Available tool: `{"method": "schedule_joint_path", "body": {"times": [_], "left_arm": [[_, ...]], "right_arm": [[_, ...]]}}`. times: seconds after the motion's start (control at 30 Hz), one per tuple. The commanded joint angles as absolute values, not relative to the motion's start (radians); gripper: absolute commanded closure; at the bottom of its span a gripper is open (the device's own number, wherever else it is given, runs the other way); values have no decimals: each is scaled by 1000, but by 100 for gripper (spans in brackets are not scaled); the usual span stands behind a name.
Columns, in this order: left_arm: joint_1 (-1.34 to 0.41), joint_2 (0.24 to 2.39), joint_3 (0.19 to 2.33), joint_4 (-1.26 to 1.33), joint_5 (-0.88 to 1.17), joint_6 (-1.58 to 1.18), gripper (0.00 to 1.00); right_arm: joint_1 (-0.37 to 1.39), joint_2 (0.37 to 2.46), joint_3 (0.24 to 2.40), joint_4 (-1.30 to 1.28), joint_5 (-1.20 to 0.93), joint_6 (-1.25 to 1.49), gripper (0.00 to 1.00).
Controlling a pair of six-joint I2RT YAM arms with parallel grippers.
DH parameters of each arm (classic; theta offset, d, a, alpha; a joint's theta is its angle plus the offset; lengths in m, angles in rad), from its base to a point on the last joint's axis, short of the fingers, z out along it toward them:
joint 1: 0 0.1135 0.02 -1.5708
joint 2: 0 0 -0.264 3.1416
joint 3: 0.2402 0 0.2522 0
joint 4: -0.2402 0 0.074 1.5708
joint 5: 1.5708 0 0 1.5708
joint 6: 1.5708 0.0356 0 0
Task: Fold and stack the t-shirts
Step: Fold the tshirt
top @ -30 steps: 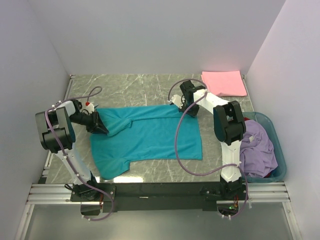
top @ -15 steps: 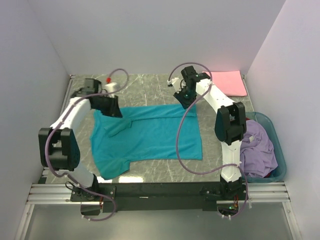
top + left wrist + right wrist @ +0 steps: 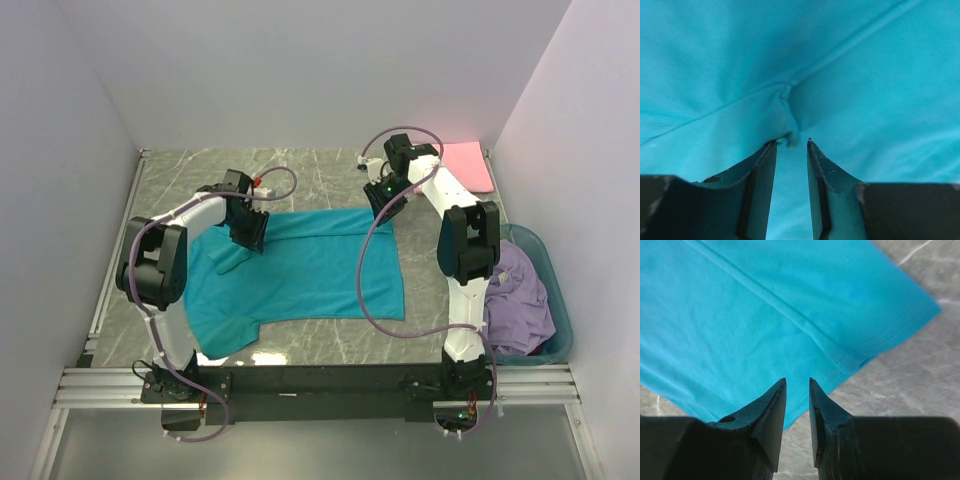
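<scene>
While the soft teal cloth t-shirt [image 3: 300, 275] lies flat on the grey marble table [image 3: 300, 170], left gripper [image 3: 791, 142] and right gripper [image 3: 797, 381] hover parted, empty, over sleeve seam and hem corner, seemingly poised to pinch.

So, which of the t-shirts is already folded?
The pink t-shirt at the far right corner: it is a neat folded rectangle. The teal t-shirt lies spread on the table, and the lavender one is crumpled in the basket.
</scene>
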State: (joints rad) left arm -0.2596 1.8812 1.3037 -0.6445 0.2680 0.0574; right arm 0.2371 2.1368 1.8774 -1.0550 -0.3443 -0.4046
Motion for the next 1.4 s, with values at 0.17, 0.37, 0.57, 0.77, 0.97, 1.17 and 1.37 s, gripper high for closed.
{"method": "schedule_joint_path", "body": {"times": [0.17, 0.37, 0.57, 0.77, 0.97, 1.17, 1.37], "left_arm": [[-281, 1919, 1362, -611, 201, 48, 70], [-281, 1910, 1403, -652, 238, 60, 98], [-279, 1844, 1454, -796, 307, 92, 99], [-275, 1848, 1453, -877, 365, 126, 66], [-183, 1790, 1496, -907, 502, 170, 52], [24, 1862, 1515, -813, 472, 117, 61], [124, 1982, 1572, -799, 482, 100, 67]], "right_arm": [[232, 2111, 1873, -1071, -384, -400, 69], [227, 2112, 1878, -1075, -373, -406, 70], [227, 2106, 1879, -1078, -376, -417, 70], [229, 2134, 1931, -1098, -368, -428, 69], [233, 2172, 1989, -1082, -290, -431, 69], [316, 2220, 1990, -997, -65, -463, 84], [391, 2293, 1985, -942, 127, -499, 91]]}}
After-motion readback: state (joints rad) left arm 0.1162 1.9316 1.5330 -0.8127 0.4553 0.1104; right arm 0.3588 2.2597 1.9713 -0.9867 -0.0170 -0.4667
